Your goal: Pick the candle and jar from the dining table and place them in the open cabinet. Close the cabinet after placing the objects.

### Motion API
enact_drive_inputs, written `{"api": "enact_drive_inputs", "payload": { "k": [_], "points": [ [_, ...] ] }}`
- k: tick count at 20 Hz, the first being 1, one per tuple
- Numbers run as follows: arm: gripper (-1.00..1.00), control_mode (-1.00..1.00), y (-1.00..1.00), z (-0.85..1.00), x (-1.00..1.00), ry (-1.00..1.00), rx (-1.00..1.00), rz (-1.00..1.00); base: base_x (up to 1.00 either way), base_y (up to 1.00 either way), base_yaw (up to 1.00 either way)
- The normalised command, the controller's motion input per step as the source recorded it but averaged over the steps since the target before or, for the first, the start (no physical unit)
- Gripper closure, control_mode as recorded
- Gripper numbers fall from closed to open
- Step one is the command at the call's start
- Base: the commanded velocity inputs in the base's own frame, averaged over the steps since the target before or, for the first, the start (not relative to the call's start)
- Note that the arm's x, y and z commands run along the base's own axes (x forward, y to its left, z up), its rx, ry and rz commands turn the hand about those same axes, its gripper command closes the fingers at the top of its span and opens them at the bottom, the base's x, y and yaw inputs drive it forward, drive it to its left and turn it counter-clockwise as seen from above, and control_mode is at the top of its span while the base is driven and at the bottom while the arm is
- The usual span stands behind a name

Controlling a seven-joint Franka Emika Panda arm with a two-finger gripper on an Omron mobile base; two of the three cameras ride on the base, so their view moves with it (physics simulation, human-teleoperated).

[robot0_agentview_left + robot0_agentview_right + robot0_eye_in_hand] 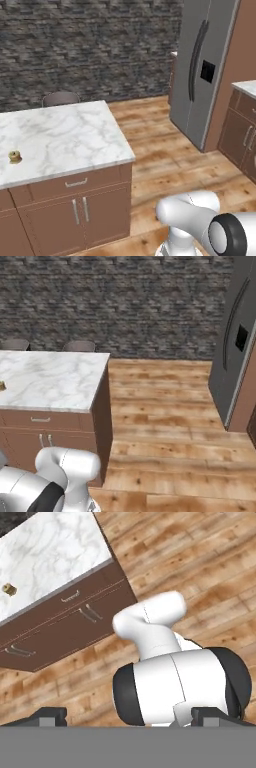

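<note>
We've got the candle [14, 155] sitting at the left edge of the frame on the dining table [65, 135], well apart from our gripper [130, 713], whose jaws are spread wide and empty (tucked over the arm). Risk: a long reach could knock that tiny thing over.

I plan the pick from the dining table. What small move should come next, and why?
Probably drive the base left, toward the candle. It sits far left on the dining table, while the open, empty hand hangs over the wooden floor.
</note>
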Motion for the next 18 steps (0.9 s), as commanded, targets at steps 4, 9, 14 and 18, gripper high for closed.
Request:
{"api": "enact_drive_inputs", "payload": {
  "k": [4, 9, 14, 18],
  "points": [
    [-1.0, 1.0, 0.0, 0.0, 0.0, 0.0, 0.0, 0.0, 0.47, 0.87, 0.19],
    [-1.0, 1.0, 0.0, 0.0, 0.0, 0.0, 0.0, 0.0, 0.3, 0.92, 0.22],
    [-1.0, 1.0, 0.0, 0.0, 0.0, 0.0, 0.0, 0.0, 0.17, 0.77, 0.24],
    [-1.0, 1.0, 0.0, 0.0, 0.0, 0.0, 0.0, 0.0, 0.07, 0.67, 0.22]
  ]
}}
